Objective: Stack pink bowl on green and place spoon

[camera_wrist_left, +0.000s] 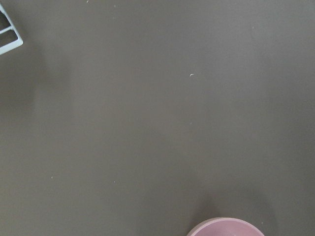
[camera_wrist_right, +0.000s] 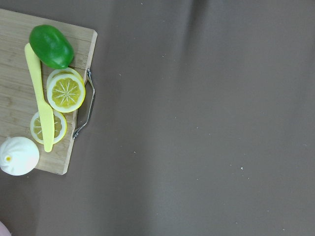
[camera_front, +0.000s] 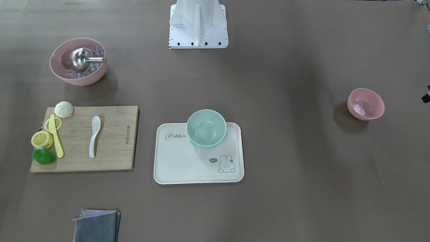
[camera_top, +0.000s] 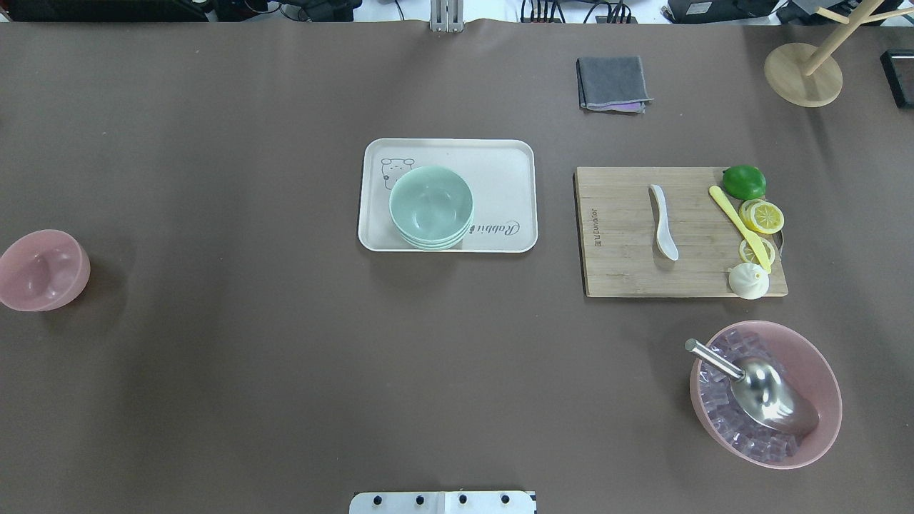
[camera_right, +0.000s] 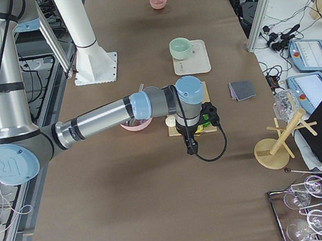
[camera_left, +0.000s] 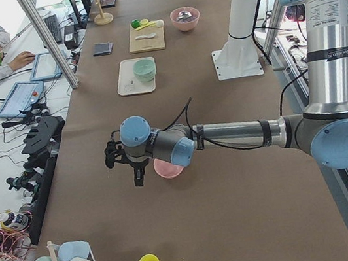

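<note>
Small pink bowl point(camera_top: 43, 270): smooth, round and matte, upright on the brown table point(camera_top: 214, 392), far out on the robot's left, well apart from the tray
Left claw point(camera_left: 136, 173): hangs pointing down just beside that bowl, not touching it; its fingers are spread wide
Green bowls point(camera_top: 431, 207): pale mint nested stack at the robot-side edge of the cream tray point(camera_top: 500, 160), which carries a rabbit drawing
Spoon point(camera_top: 663, 222): white and glossy, short curved handle, flat on the middle of the bamboo cutting board point(camera_top: 614, 271), scoop end toward the robot
Right claw point(camera_right: 189, 143): hangs over the board's fruit end, near the spoon; its arm hides the spoon in that side view, and its fingers are wide open
Board's outer end: lime point(camera_wrist_right: 51, 46), lemon slices point(camera_wrist_right: 65, 91), yellow plastic knife point(camera_wrist_right: 40, 96), white bun point(camera_wrist_right: 18, 156)
Large pink bowl point(camera_top: 821, 371): holds clear ice cubes and a steel scoop point(camera_top: 767, 396)
Views: overhead shows neither claw, front just a tip of the left one at its right edge, the side views show more; the left wrist view catches just a sliver of pink rim at its bottom edge; the right wrist view shows the board's wire handle plainly
</note>
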Robot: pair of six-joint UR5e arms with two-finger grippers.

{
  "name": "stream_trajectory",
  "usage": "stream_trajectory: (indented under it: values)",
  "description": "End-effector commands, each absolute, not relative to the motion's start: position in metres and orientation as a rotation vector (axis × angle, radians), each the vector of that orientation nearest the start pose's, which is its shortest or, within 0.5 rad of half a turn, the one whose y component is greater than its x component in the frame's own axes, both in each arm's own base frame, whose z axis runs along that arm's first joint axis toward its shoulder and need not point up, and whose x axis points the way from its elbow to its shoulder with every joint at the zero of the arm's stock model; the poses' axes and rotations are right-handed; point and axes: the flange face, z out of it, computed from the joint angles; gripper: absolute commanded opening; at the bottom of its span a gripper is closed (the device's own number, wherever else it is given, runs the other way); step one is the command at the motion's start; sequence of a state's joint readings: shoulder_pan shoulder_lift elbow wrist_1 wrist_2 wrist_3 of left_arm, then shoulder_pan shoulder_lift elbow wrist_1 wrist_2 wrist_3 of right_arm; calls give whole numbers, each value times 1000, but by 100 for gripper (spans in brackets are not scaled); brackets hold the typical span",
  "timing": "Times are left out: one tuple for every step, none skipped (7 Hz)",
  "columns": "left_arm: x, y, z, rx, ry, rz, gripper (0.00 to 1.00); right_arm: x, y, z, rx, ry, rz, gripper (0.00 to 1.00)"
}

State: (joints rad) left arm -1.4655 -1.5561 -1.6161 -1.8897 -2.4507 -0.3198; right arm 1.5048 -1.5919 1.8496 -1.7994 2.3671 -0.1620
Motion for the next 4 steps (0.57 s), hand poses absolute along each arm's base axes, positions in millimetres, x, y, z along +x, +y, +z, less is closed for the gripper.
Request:
stream_trajectory:
  values:
    - [-4,-496,608,129,911,-21,98,30,-477,551,72,-797,-231,100]
    - [-2,-497,611,124,908,-20,98,30,-477,554,65,-799,-228,100]
    - [-3,-498,618,126,860,-28,98,30,-478,550,74,-797,-232,100]
    - [-3,-500,614,138,846,-26,98,28,-480,549,84,-794,-237,100]
